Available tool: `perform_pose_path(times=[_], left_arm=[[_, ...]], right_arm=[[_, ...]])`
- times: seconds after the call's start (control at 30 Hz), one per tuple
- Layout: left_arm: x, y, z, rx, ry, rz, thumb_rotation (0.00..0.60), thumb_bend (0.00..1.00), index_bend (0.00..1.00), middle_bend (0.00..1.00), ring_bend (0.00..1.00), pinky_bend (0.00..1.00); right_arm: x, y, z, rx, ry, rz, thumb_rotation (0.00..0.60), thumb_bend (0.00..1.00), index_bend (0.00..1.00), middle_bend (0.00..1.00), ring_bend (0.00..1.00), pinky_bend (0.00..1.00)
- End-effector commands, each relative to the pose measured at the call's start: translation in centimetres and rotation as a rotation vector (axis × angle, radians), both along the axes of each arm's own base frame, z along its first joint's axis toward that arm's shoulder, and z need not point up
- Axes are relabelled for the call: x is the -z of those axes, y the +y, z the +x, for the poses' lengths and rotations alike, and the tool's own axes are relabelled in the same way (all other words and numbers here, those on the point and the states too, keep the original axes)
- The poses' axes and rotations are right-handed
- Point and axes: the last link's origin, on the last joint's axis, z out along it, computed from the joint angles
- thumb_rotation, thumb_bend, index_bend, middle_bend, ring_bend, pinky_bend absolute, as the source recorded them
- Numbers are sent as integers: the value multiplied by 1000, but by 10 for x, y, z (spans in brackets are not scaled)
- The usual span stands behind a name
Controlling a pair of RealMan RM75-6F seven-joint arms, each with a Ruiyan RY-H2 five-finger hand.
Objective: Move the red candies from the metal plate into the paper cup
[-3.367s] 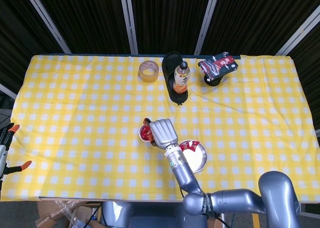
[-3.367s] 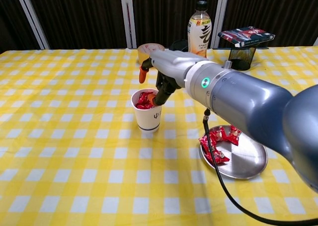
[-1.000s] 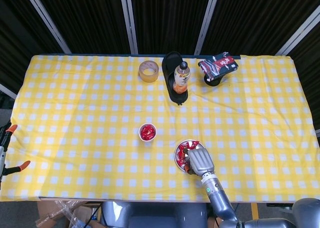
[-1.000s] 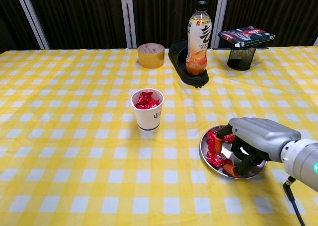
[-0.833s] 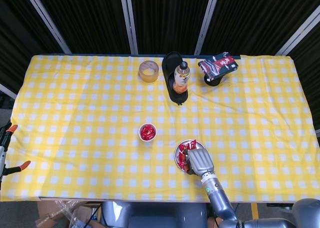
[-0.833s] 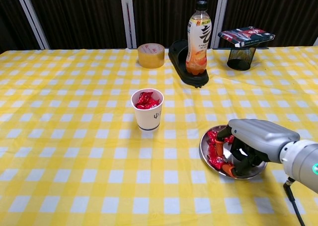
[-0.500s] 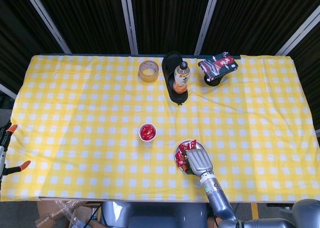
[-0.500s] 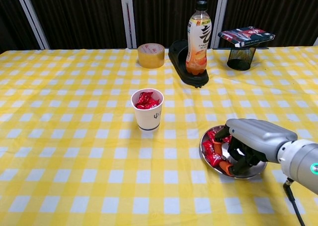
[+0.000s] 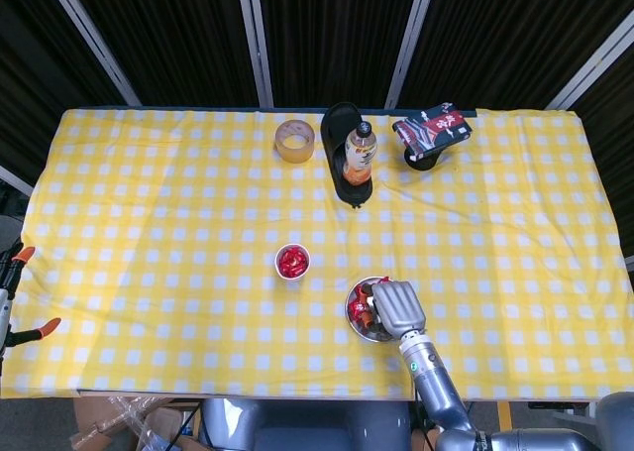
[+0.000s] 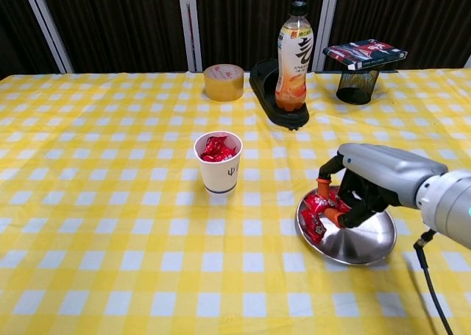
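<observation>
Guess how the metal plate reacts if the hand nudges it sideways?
The metal plate is shallow and shiny, resting on cloth: likely light and apt to slide or tip at the rim. The right hand is at its edge, so the red candies may shift.

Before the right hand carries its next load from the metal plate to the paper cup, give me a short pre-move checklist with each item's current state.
1. Candy secured in the right hand: cannot tell; its fingers are curled down at the red candies, but the grasp itself is hidden.
2. Candies left on the metal plate: ok, several lie at its left side.
3. Paper cup upright and able to take more: ok, it stands upright with candies near its rim, so room is limited.
4. Path from plate to cup free: ok, only bare tablecloth lies between them.
5. Bottle and tape roll out of the way: ok, both stand behind the cup.
</observation>
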Motion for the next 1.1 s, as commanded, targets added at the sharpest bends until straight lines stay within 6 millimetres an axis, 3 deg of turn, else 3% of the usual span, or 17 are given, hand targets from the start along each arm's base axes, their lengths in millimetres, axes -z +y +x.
perform_pose_path(times=[0.03, 0.27, 0.5, 1.1], left_arm=[[0, 0, 0, 0, -1, -1, 600, 46, 0, 0, 0, 0], [0, 0, 0, -1, -3, -3, 600, 46, 0, 0, 0, 0], [-1, 1, -1, -10, -11, -7, 600, 46, 0, 0, 0, 0], [-2, 4, -2, -24, -34, -23, 600, 46, 0, 0, 0, 0]], right_arm=[[-9, -7, 9, -5, -19, -18, 600, 501, 572, 886, 902, 897], [-18, -23, 52, -75, -55, -35, 600, 501, 572, 886, 902, 897], [-7, -39, 86, -122, -49, -36, 600, 501, 572, 886, 902, 897], [29, -71, 114, -127, -36, -41, 600, 501, 572, 886, 902, 897]])
